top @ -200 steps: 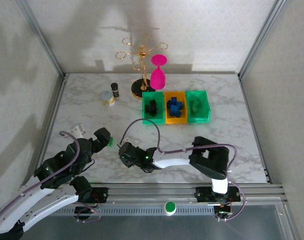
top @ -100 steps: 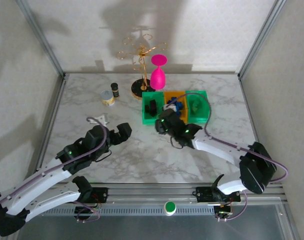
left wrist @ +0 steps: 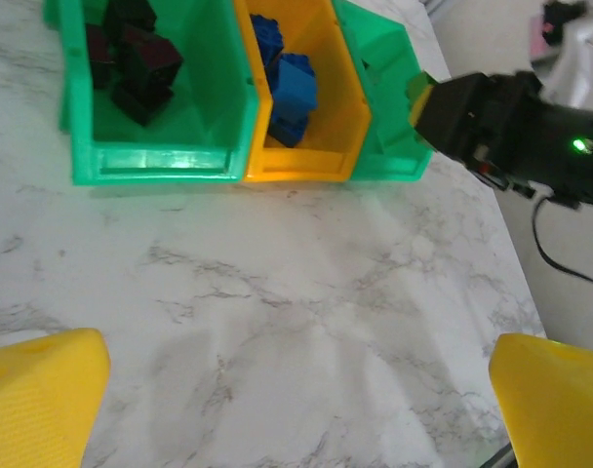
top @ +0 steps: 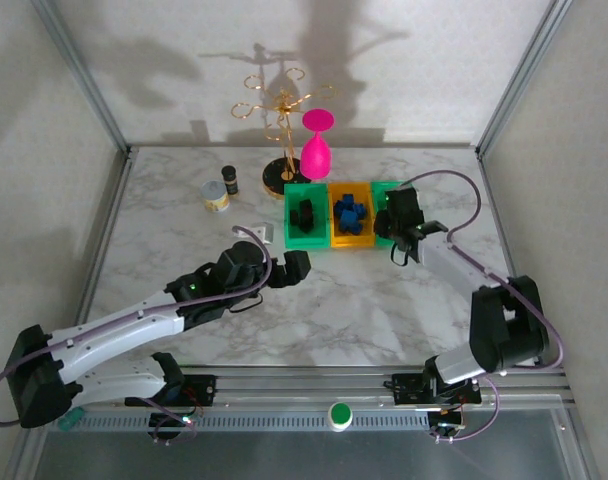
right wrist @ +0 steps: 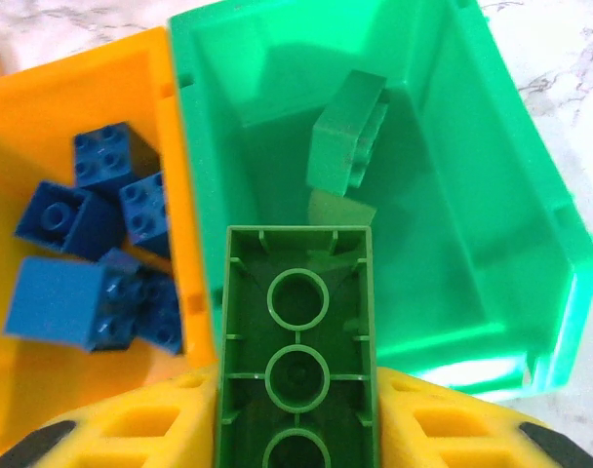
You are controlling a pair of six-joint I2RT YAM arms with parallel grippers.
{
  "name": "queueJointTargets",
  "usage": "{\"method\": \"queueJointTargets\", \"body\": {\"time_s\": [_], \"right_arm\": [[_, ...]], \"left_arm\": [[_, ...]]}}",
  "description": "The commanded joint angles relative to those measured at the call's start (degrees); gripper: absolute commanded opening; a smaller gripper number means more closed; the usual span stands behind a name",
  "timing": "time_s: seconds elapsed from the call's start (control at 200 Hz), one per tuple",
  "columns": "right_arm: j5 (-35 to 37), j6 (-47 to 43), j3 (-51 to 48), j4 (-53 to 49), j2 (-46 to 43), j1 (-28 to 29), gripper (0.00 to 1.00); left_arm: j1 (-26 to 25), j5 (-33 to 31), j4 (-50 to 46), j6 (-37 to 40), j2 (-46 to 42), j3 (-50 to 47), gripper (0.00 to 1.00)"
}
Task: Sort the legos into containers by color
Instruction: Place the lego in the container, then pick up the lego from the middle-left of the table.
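Across the middle of the top view, the marbled worktop [top: 384, 300] lies open between pale walls [top: 44, 150]. At upper centre the containers [top: 306, 240] sit in a row, holding black legos [left wrist: 131, 54], blue legos [right wrist: 92, 253] and green legos [right wrist: 350, 136]. The right end effector [right wrist: 296, 419] grips a green brick [right wrist: 296, 292] above the right-hand green bin [right wrist: 492, 195]. The left end effector [top: 292, 268] hangs spread and empty over open worktop.

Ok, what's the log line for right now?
right end effector: shut on green lego, at right green bin | left end effector: open, empty | orange bin: blue legos
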Motion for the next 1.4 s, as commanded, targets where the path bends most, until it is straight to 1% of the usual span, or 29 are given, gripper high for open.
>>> {"method": "queueJointTargets", "body": {"time_s": [0.0,0.14,0.29,0.431,0.556,0.691,0.786,0.906,1.001,1.146,1.267,1.312,1.397], "right_arm": [[-2.5,-2.6,4.7,2.7,3.9,-2.1,0.39],[-3.6,-3.9,7.8,4.0,7.9,-3.9,0.40],[-4.3,-5.2,12.6,2.4,13.8,-5.2,0.40],[-4.2,-5.3,13.9,2.8,15.9,-5.9,0.40],[-4.0,-5.4,14.2,2.4,14.8,-5.8,0.40],[-5.2,-5.0,13.7,1.3,10.7,-5.5,0.42],[-4.9,-4.5,12.5,-0.2,7.2,-3.7,0.44],[-5.4,-2.7,9.1,-0.9,2.0,0.2,0.47],[-4.4,-0.9,6.5,-2.1,-1.2,4.4,0.51],[-2.4,4.2,3.7,-3.1,-3.9,13.2,0.55],[-1.6,9.7,2.9,-2.1,-3.3,21.7,0.59],[-1.0,11.5,2.9,-1.1,-2.0,25.6,0.60],[0.0,14.2,3.8,1.5,1.7,31.2,0.62]], "left_arm": [[-0.5,1.8,4.3,1.8,1.4,2.0,1.00],[-0.5,1.4,4.5,2.3,2.3,2.3,1.00],[-0.5,0.6,3.9,2.8,2.6,2.4,1.00],[-0.5,0.1,3.6,3.1,2.5,2.4,1.00],[-0.5,0.2,3.4,3.2,2.3,2.4,1.00],[-0.5,-0.9,2.6,3.6,2.3,2.8,1.00],[-0.5,-1.8,1.4,3.4,1.3,2.6,1.00],[-0.4,-3.1,-0.5,2.5,-2.2,0.9,1.00],[0.1,-5.4,-4.4,1.4,-5.8,-0.2,1.00],[1.0,-8.0,-10.8,-0.3,-12.8,-2.1,1.00],[2.2,-10.6,-17.0,-3.0,-19.3,-3.4,1.00],[2.8,-11.4,-19.2,-4.0,-21.6,-3.6,1.00],[4.0,-12.9,-23.5,-5.4,-25.4,-3.5,1.00]]}}
